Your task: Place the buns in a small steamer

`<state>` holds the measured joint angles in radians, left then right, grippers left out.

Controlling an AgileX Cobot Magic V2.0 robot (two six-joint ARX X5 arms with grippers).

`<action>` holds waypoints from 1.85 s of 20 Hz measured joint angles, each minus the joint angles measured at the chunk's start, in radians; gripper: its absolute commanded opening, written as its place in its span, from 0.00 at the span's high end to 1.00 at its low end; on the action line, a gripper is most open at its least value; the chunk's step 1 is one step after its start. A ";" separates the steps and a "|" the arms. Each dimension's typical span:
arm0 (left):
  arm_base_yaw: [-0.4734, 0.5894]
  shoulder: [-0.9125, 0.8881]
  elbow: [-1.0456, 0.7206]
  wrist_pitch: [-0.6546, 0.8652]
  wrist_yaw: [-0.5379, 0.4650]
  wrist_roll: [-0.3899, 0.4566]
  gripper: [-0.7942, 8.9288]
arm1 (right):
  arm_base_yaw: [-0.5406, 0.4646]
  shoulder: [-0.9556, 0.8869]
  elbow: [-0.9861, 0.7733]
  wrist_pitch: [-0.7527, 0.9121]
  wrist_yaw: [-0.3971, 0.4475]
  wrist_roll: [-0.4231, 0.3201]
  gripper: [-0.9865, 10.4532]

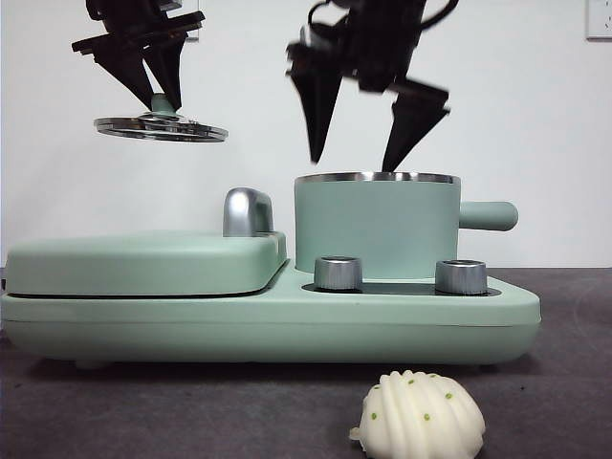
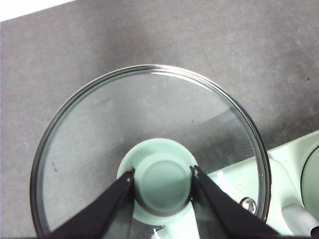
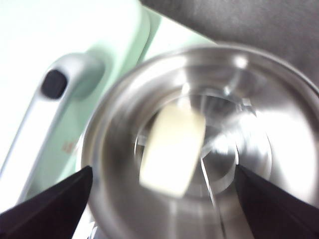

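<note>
Right claw (image 1: 349, 164) wide over steamer (image 1: 376, 229) holding seemingly one bun (image 3: 172, 149); left claw (image 2: 163, 179) grips lid (image 2: 149, 114).

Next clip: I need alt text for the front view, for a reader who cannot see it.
The right gripper hangs open just above the uncovered mint-green steamer pot, while the left gripper holds the pot's glass lid by its knob, high above the flat griddle lid. A ridged, green-dotted bun lies on the table in front of the cooker.
</note>
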<state>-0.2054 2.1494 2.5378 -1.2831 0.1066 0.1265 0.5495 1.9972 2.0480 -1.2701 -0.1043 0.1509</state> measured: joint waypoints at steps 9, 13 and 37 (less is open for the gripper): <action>0.000 0.000 0.000 -0.001 0.000 0.000 0.80 | 0.115 -0.304 -0.053 -0.072 0.101 -0.024 0.52; 0.000 0.000 0.000 -0.014 0.000 -0.011 0.80 | 0.209 -0.504 -0.218 -0.072 0.102 -0.024 0.52; -0.009 0.000 0.000 -0.002 0.000 -0.011 0.80 | 0.425 -0.650 -1.242 0.621 0.051 0.213 0.52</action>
<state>-0.2146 2.1494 2.5378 -1.2854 0.1066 0.1150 0.9749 1.3472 0.8062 -0.6495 -0.0536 0.3637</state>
